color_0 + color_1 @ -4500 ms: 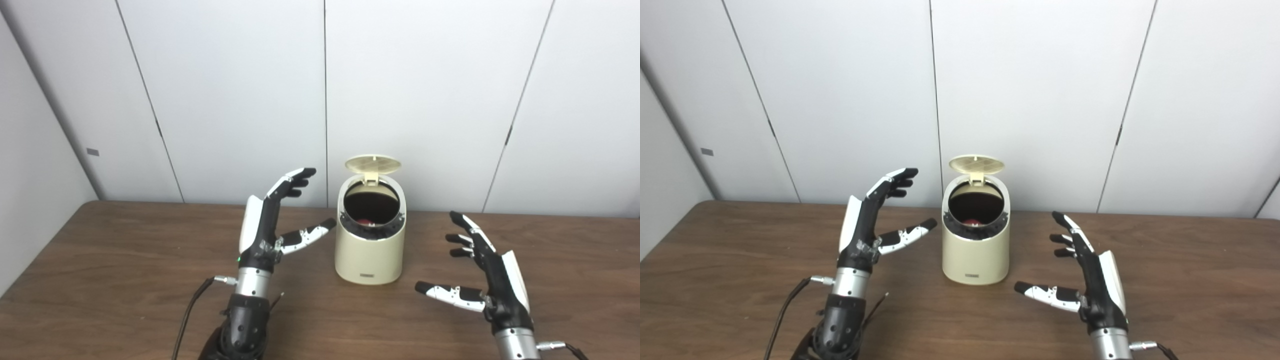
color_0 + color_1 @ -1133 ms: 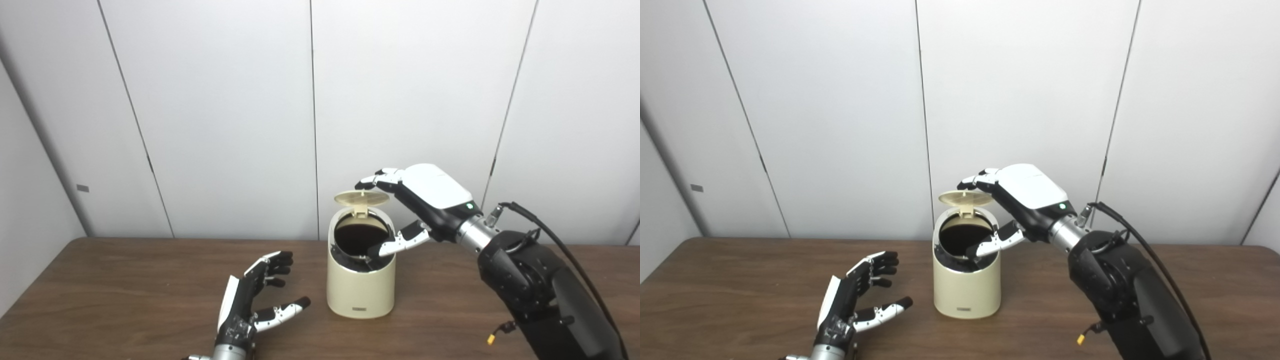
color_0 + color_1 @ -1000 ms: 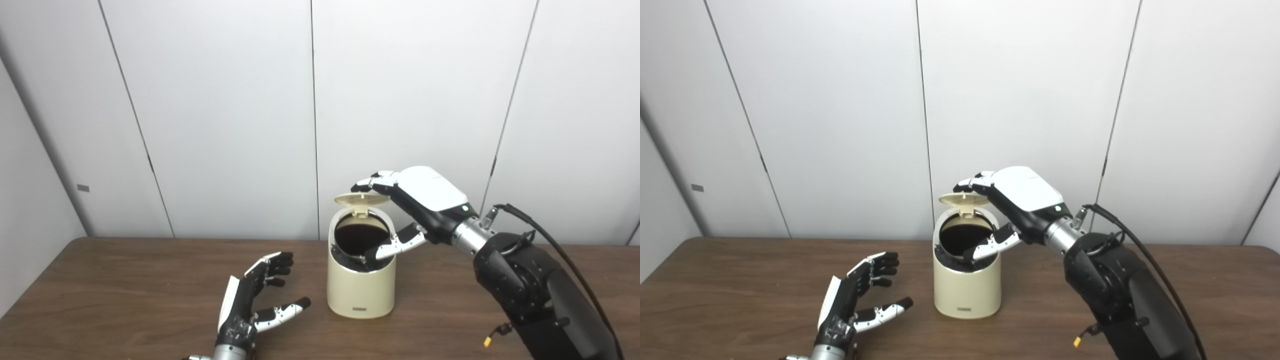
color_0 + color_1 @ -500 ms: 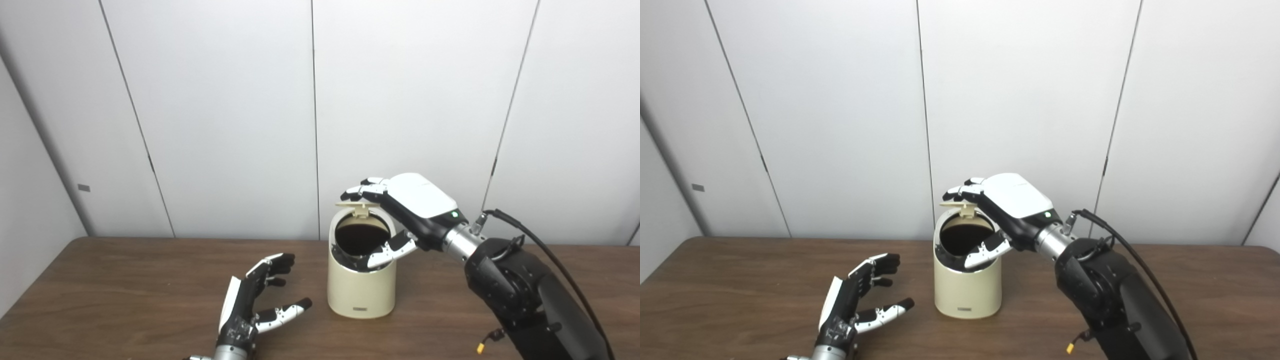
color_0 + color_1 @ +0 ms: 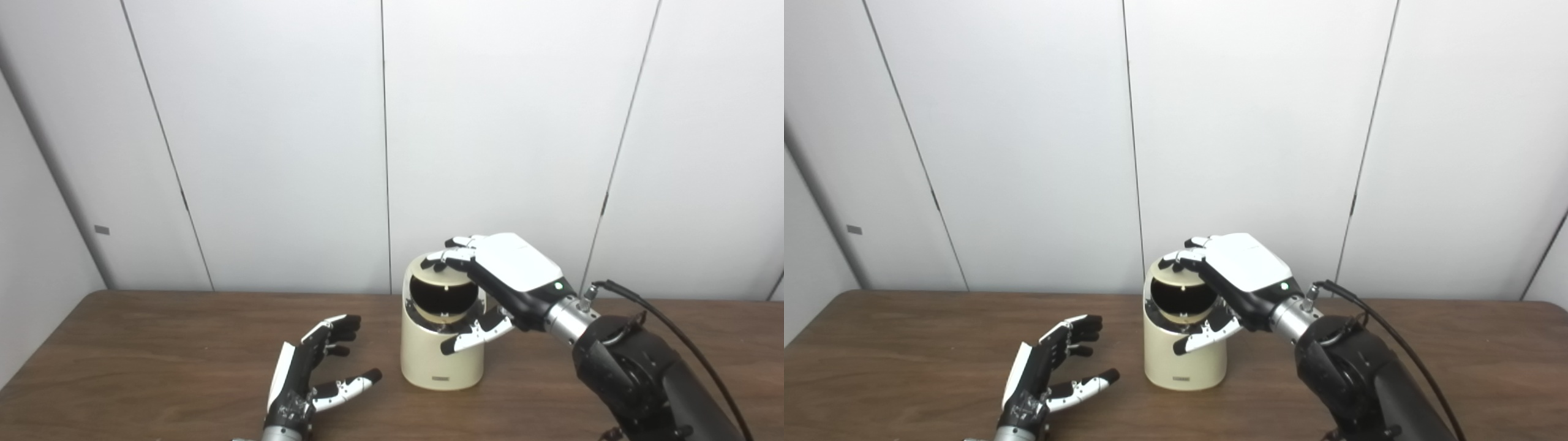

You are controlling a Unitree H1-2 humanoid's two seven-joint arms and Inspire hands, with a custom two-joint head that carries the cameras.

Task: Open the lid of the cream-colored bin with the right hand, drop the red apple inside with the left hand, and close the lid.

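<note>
White wall panels stand behind a brown wooden worktop (image 5: 153,343), and the cream-colored bin (image 5: 440,355) sits near the middle of it. The right hand's fingers (image 5: 450,256) are spread and curled over the top of the bin, their tips pressing on the lid (image 5: 442,288), which is tipped down over the dark opening but not quite flush. Its thumb reaches across the bin's front just below the rim. The right hand (image 5: 502,275) holds nothing, and its dark forearm comes in from the bin's right side. To the left of the bin, apart from it, the left hand (image 5: 312,373) hovers low over the worktop, fingers wide apart and empty. I can't see the red apple anywhere; the bin's inside is too dark to tell.
</note>
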